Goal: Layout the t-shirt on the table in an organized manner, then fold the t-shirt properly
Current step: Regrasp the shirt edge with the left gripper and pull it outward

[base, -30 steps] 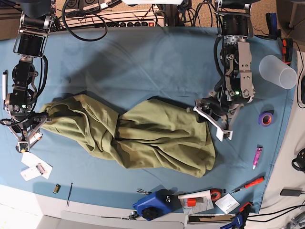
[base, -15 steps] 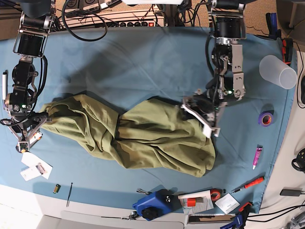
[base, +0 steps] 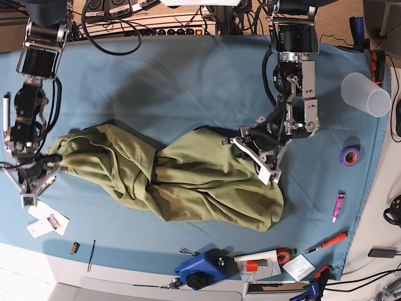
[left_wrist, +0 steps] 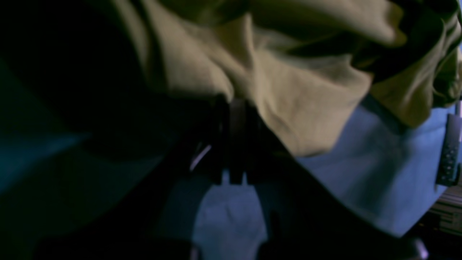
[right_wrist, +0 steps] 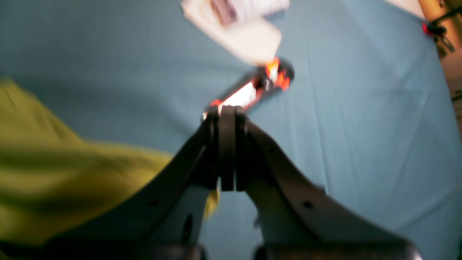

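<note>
T-shirt [base: 188,179] bunched mid-table [base: 175,81] | soft, light, will drape and drag | left gripper [left_wrist: 231,104] pinched on its edge fold | right gripper [right_wrist: 226,112] jaws together, grip unclear | I'd take hem corners

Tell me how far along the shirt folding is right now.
Nothing is finished: the t-shirt lies bunched and twisted on the table. In hand: the left gripper is shut at the cloth's edge, though a pinch isn't clear, while the right gripper is shut beside the other end, holding nothing. Spreading flat and all folds remain.
</note>
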`<state>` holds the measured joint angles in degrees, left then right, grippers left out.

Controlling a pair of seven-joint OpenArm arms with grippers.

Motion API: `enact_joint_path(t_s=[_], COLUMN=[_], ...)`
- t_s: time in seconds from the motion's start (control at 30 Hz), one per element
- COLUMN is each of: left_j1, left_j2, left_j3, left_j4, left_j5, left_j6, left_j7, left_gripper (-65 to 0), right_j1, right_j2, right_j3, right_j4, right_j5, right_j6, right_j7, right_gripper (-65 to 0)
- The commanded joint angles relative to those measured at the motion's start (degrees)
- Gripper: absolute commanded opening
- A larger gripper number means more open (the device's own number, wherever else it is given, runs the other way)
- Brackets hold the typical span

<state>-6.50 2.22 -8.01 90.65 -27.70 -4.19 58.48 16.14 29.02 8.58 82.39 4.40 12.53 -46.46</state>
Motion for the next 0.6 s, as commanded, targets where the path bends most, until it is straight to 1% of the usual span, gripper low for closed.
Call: enact_joint_path(t_s=[0.0,0.07,0.13,0.2,0.33,0.43,0.5,0.57], left_j1=[-1.25,-1.22,-0.98,-0.63,1.27,2.91,4.20,5.57], left_j2=[-0.09,-0.76,-2.32,-4.44,-9.38,-12.52,-14.12,-15.34], left_j3=[-0.76,-2.32,-3.56,-4.28,-4.28,-4.31,-4.31,-4.28], left_j4=[2.10,3.52,4.26,4.26,4.35,6.25,8.83,11.67], left_j5=[-0.87,-0.59,-0.59,-0.87,-1.07,0.13,1.86,3.34], left_j6=[-0.39,-0.42,-0.70,-1.99,-1.88,-1.86,-1.22,-1.25], left_j7=[-0.13,0.81,1.36,2.49,3.63,4.13,4.11,4.00], left_gripper=[-65.0,-65.0,-65.0,-65.0,-65.0,-65.0,-65.0,-65.0], right_j1=[2.67,4.68,6.25,7.23,7.50,7.48,7.48,7.50], right_j2=[1.38,1.49,1.49,1.49,1.46,1.46,1.46,1.44], right_j3=[0.55,0.55,0.55,0.55,0.55,0.55,0.55,0.52], right_j4=[0.83,0.83,0.83,0.83,0.74,0.74,0.74,0.74], right_j5=[0.28,1.01,0.98,1.05,1.18,1.16,0.70,-2.43], right_j6=[-0.66,-1.01,-1.09,-1.07,-1.07,-1.05,-1.05,-1.05], right_j7=[1.64,1.57,1.42,1.40,1.07,-0.74,-2.27,-5.29], right_gripper=[-65.0,-65.0,-65.0,-65.0,-65.0,-65.0,-65.0,-65.0])
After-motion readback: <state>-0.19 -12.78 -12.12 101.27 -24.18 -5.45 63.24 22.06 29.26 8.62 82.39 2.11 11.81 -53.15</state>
